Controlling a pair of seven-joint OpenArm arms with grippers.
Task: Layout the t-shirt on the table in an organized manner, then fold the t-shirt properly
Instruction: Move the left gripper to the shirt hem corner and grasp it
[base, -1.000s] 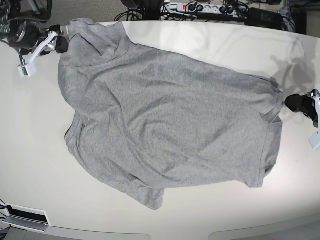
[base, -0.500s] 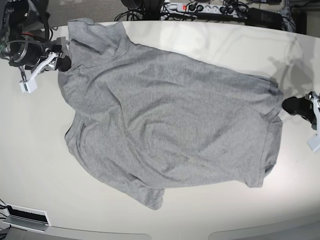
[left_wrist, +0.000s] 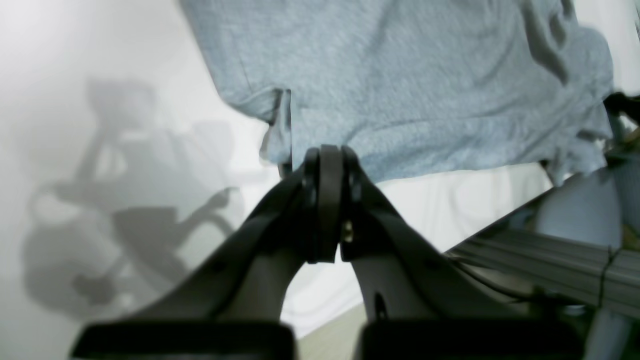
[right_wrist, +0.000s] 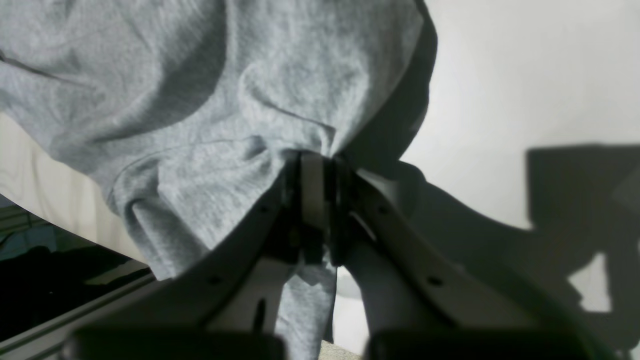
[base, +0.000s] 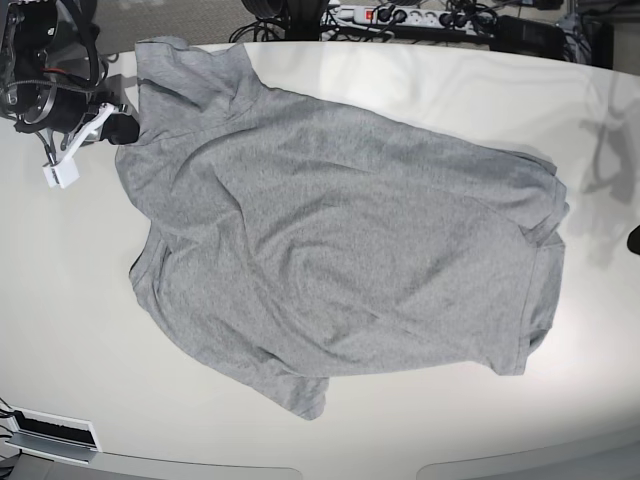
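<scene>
The grey t-shirt (base: 340, 240) lies spread, plain side up, across the off-white table (base: 420, 80), with a corner folded under at the front. My right gripper (base: 120, 130) is at the shirt's far left edge. In the right wrist view this gripper (right_wrist: 312, 165) is shut on a bunched fold of the t-shirt (right_wrist: 200, 100), and cloth hangs between its fingers. My left gripper (left_wrist: 327, 155) is shut on nothing, just short of the hem of the t-shirt (left_wrist: 400, 75). In the base view only a dark sliver of the left arm (base: 635, 241) shows at the right edge.
A power strip with cables (base: 400, 18) lies beyond the table's far edge. A white panel (base: 55, 435) sits at the front left corner. The table's curved edge and a grey rail (left_wrist: 550, 260) show beside the left gripper.
My right gripper has shut on the shirt's left edge. The left arm has drawn back to the right, away from the shirt and almost out of the base view.
</scene>
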